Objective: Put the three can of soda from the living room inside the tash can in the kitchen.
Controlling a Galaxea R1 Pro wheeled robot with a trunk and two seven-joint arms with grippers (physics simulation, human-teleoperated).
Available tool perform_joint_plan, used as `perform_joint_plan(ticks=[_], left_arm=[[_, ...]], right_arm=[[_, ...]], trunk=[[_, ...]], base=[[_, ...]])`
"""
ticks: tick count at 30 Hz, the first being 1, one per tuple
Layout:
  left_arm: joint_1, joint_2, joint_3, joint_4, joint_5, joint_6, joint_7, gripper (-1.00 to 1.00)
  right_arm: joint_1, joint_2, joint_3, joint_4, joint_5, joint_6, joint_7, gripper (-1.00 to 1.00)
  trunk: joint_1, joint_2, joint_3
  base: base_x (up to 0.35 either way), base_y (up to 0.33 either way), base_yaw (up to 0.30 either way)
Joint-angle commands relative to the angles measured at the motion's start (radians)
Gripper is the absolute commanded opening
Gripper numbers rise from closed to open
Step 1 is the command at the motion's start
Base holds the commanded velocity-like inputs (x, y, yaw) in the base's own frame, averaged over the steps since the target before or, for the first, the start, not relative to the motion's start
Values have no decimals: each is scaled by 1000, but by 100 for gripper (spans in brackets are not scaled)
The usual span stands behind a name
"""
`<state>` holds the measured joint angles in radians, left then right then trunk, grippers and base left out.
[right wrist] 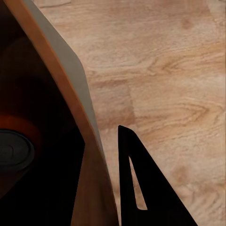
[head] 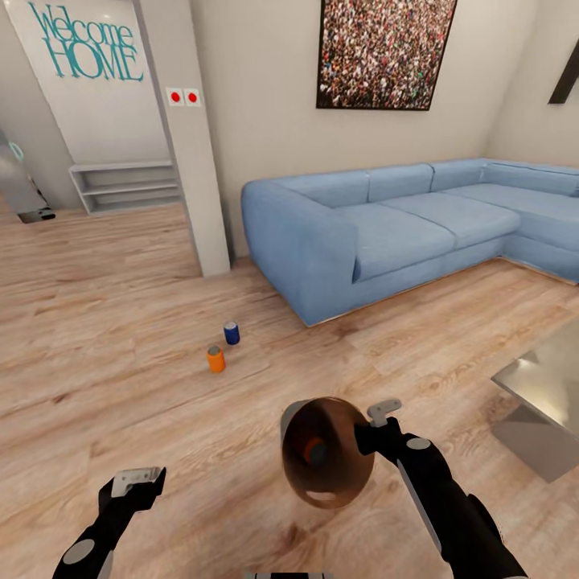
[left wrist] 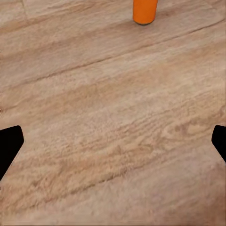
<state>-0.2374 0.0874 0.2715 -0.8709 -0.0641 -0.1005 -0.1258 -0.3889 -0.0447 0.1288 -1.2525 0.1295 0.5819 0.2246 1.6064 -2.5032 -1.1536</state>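
Spillage is risked: bin (head: 326, 462), pinched by its rim in right jaws (head: 371, 428), tilts with 1 can (head: 315, 452) inside; left jaws (head: 135, 481) are spread empty.

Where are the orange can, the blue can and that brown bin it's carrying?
Orange can (head: 215, 359): head view, middle of its side.
Blue can (head: 232, 334): head view, middle of its side.
Bin (head: 310, 486): head view, lower rim; an orange can lies inside.

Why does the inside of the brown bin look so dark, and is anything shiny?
Head view: the trash can has a dark glossy inside with a pale handle hole; the glass table shines too. Right wrist view: the bin's inside is nearly black shadow. Left wrist view: evenly lit floor.
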Motion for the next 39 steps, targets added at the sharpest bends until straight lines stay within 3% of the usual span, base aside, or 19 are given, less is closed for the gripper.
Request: perform_joint_plan(ticks=[1, 26, 33, 39], left_arm=[[0, 0, 0, 3, 1, 0, 0, 100], [-2, 0, 0, 14, 3, -1, -3, 100], [-2, 0, 0, 15, 3, -1, -3, 100], [-2, 0, 0, 15, 3, -1, -3, 100]], right_arm=[[0, 0, 0, -1, -12, 1, 5, -100], [-1, -3, -7, -1, -13, -1, 7, -100], [-1, -3, -6, -1, -13, -1, 7, -100], [2, -2, -5, 2, -13, -48, 6, -100]], trunk=[[0, 0, 0], [0, 0, 6], [0, 0, 7], [0, 0, 7]], base=[[220, 262, -17], [233, 230, -196], [240, 177, -47], [219, 155, -3]])
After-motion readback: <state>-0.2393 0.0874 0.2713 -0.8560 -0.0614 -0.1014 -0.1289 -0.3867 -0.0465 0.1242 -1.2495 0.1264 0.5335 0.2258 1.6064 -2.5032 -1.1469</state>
